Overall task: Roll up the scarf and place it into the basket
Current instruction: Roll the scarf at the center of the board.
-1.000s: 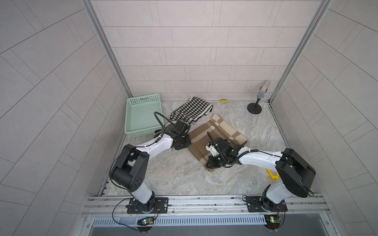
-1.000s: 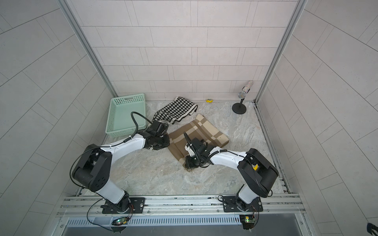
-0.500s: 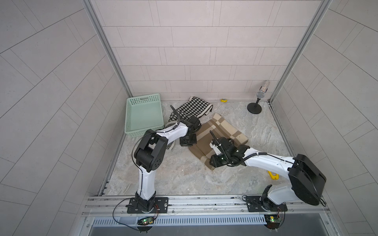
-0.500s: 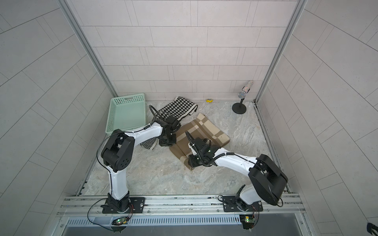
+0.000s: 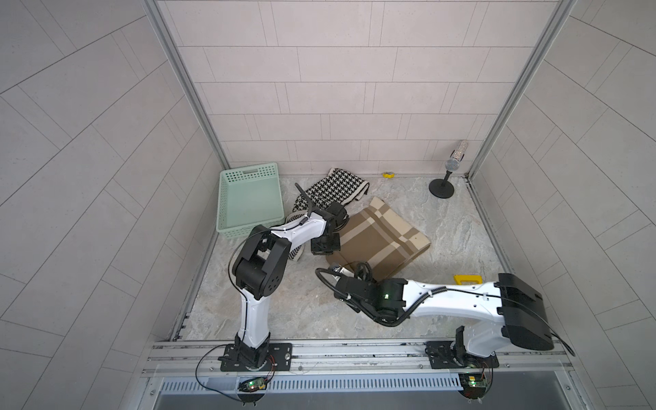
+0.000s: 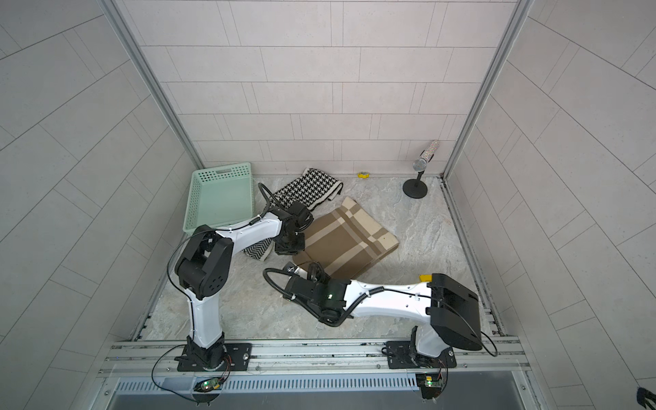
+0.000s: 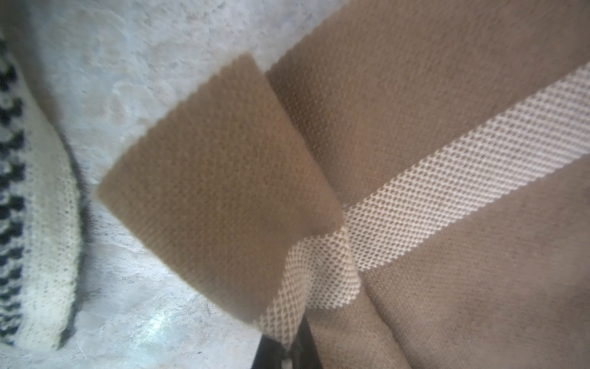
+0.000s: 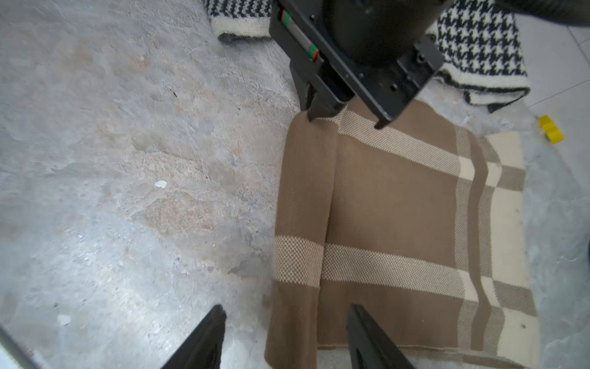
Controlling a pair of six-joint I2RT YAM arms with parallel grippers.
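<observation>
- The brown scarf (image 5: 381, 236) lies on the counter (image 5: 443, 227), near the empty basket (image 5: 248, 174)
- Your left tool (image 5: 322, 246) pinches its folded corner
- Your right tool (image 8: 285, 319) stands wide over the fold: close it there, then roll both ends evenly

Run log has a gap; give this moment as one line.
stage: first fold made | left gripper: shut on brown plaid scarf corner | right gripper: open over folded edge | mint-green basket: empty

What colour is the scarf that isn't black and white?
The scarf is brown with cream stripes and checks, clearest in the right wrist view.
</observation>
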